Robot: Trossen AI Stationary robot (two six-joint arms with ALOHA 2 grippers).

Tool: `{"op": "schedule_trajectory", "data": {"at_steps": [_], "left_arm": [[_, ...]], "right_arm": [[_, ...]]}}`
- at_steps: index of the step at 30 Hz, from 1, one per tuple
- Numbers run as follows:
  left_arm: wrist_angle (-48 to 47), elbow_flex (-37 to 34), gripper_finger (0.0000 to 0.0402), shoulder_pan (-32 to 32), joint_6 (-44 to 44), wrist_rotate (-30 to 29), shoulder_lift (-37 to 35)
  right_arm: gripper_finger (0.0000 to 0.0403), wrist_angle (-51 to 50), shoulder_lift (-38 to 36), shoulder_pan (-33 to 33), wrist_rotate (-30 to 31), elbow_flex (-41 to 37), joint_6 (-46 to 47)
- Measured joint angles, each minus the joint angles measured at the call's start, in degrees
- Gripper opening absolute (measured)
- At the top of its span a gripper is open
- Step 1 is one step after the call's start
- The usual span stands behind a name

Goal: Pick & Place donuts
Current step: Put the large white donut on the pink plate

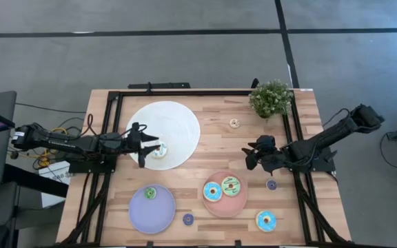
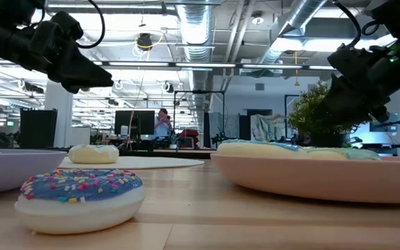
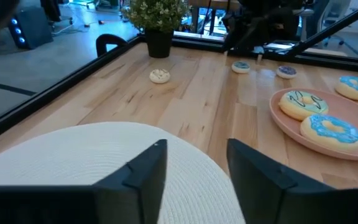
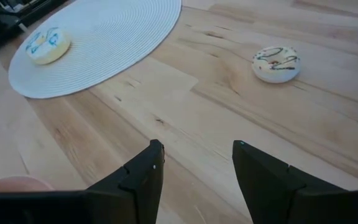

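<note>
My left gripper [image 1: 146, 146] [image 3: 194, 147] is open and hangs above the large white disc [image 1: 178, 120]. A cream donut with blue icing [image 1: 160, 149] [image 4: 45, 45] lies flat on the disc just beyond the fingertips, and the low view shows the gripper [image 2: 97, 78] raised clear of it [image 2: 93, 153]. My right gripper [image 1: 247, 157] [image 4: 197, 147] is open over bare wood, right of the disc. A small white donut [image 1: 234, 123] [image 4: 277, 63] lies on the table near the plant. Other donuts lie on the plates and the table.
The pink plate [image 1: 220, 207] carries a blue donut [image 1: 212, 191] and a light green one [image 1: 231, 184]. The lilac plate [image 1: 150, 215] carries a green donut [image 1: 150, 193]. Loose on the wood: two small purple donuts [image 1: 188, 219], [image 1: 271, 184] and a blue one [image 1: 266, 220]. A potted plant [image 1: 271, 98] stands at the far right.
</note>
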Motion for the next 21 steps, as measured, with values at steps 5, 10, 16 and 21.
{"op": "schedule_trajectory", "data": {"at_steps": [5, 10, 16, 21], "left_arm": [[2.8, 0.1, 0.0189, 0.0, -1.3, -1.8, 0.0], [-5.3, 4.1, 0.0191, 0.0, -3.8, -9.6, 1.6], [-21.3, 12.5, 0.0185, 1.2, -13.9, -11.9, 11.4], [-33.5, 19.8, 0.0180, 3.7, -19.9, -9.8, 22.5]], "right_arm": [[0.0179, 0.0, 0.0, 0.0, -0.1, 0.0, -0.1], [0.0178, 0.0, 0.0, 0.0, -0.1, 0.0, -0.4], [0.0180, 0.0, 0.0, 0.0, -0.1, 0.0, -0.5], [0.0178, 0.0, 0.0, 0.0, -0.1, 0.0, -0.5]]}}
